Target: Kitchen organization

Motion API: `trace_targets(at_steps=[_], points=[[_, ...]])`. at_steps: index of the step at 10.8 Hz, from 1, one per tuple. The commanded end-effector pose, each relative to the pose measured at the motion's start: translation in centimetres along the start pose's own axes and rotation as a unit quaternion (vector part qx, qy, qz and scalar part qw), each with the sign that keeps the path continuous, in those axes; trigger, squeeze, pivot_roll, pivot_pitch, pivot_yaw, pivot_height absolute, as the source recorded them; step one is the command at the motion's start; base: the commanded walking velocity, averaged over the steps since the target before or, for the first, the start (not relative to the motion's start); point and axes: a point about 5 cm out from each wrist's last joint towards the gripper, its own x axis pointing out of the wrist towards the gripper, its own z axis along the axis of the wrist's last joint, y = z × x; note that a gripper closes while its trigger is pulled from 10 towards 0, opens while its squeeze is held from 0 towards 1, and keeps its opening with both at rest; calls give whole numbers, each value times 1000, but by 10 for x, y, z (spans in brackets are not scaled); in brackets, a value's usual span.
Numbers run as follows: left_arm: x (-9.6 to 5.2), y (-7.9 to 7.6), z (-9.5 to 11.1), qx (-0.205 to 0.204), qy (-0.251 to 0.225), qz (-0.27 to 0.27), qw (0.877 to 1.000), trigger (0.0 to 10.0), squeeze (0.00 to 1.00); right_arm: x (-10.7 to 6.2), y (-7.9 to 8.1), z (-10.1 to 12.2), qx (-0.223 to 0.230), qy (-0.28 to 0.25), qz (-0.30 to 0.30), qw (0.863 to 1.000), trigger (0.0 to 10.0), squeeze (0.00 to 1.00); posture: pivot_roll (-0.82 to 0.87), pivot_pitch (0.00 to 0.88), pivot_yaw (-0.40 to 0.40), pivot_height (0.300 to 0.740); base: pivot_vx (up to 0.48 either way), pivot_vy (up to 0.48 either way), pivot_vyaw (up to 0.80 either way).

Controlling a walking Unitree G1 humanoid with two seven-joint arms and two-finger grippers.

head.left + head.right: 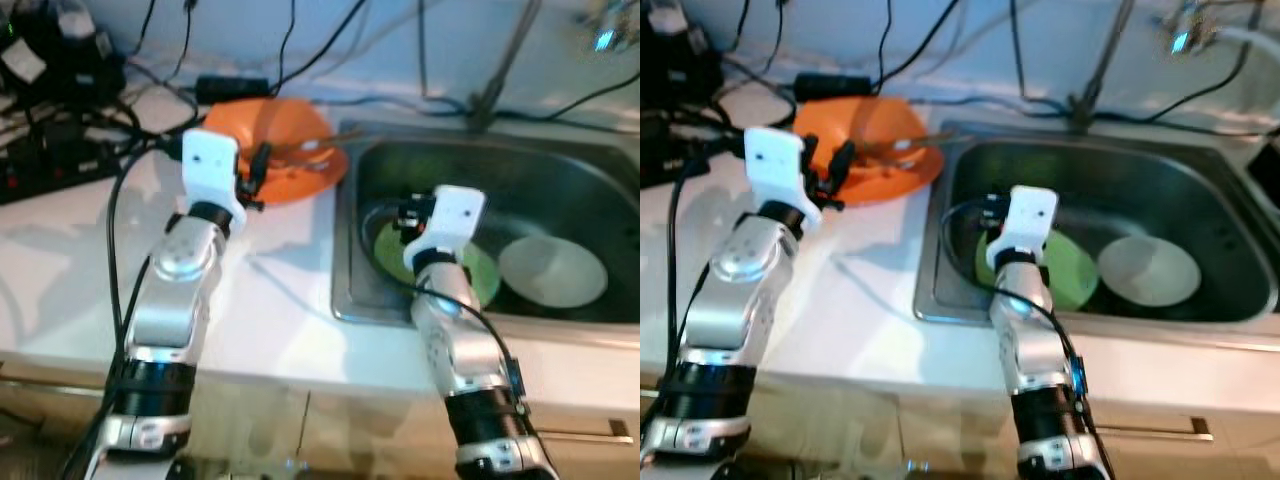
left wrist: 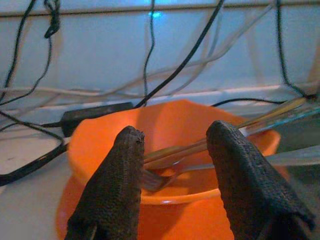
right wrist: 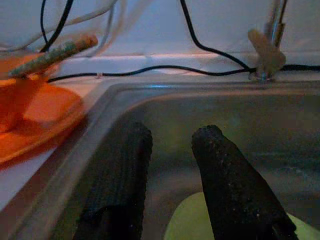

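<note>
An orange bowl [image 1: 290,125] stands on an orange plate [image 1: 305,182] on the white counter, just left of the sink. A fork [image 2: 159,180] and other long cutlery handles [image 2: 270,117] lie in the bowl and stick out toward the sink. My left gripper [image 1: 257,172] hovers open close in front of the bowl, with nothing between its fingers [image 2: 127,165]. In the steel sink [image 1: 345,300] lie a green plate [image 1: 487,275] and a white plate [image 1: 552,270]. Low over the green plate's left part, my right gripper [image 1: 408,215] is open and holds nothing.
A faucet [image 1: 498,75] rises behind the sink. Black cables, a black adapter [image 1: 232,87] and a power strip [image 1: 45,175] crowd the back left of the counter. White counter [image 1: 70,270] stretches in front of the left arm. Cabinet fronts lie below.
</note>
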Motion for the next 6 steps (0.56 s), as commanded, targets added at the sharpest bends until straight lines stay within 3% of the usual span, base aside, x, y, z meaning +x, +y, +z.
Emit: trace_targets(at_steps=[1, 3, 5, 6], points=[[-3, -10, 2, -3, -3, -33, 999, 10000, 0, 1, -7, 1, -3, -2, -11, 1000, 10000, 0, 9, 65, -55, 740, 0, 0, 0], [-11, -11, 4, -7, 8, -81, 997, 10000, 0, 1, -7, 0, -4, -1, -11, 1000, 10000, 0, 14, 72, -56, 740, 0, 0, 0], [-24, -3, 5, -2, 29, -114, 993, 10000, 0, 1, -7, 0, -3, 0, -13, 1000, 10000, 0, 19, 73, -56, 740, 0, 0, 0], [-33, 0, -1, 0, 64, -148, 987, 10000, 0, 1, -6, -1, -1, 1, -13, 1000, 10000, 0, 28, 76, -56, 740, 0, 0, 0]])
